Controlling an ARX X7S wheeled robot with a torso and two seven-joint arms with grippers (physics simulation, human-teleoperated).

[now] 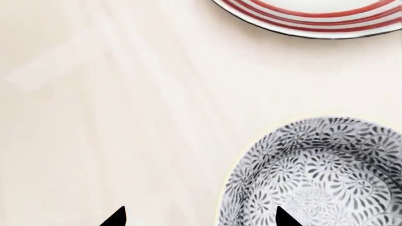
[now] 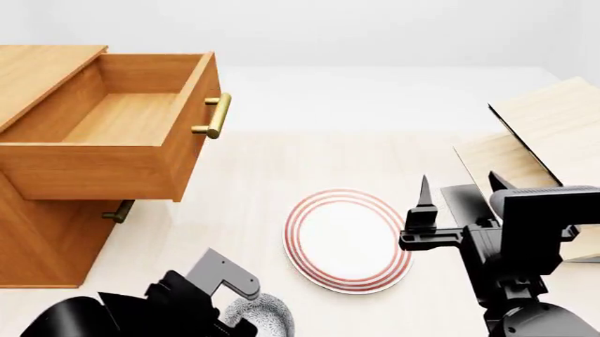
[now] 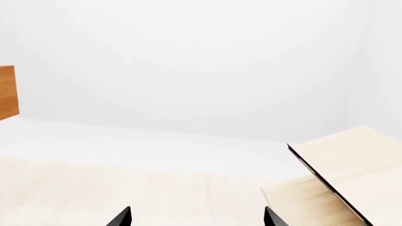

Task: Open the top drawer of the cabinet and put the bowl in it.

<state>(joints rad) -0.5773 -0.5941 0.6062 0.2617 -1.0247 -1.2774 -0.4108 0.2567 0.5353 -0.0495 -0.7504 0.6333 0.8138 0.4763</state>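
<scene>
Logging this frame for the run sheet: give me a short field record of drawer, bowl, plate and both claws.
top drawer: pulled out, nothing inside it
cabinet: at head view's left, lower handle visible
bowl: on the table, upright, not in the drawer
plate: flat on the table, apart from the bowl
left claw: open, over the bowl's rim, one tip inside the bowl, one outside
right claw: open, raised, holds nothing
rack: at head view's right
</scene>
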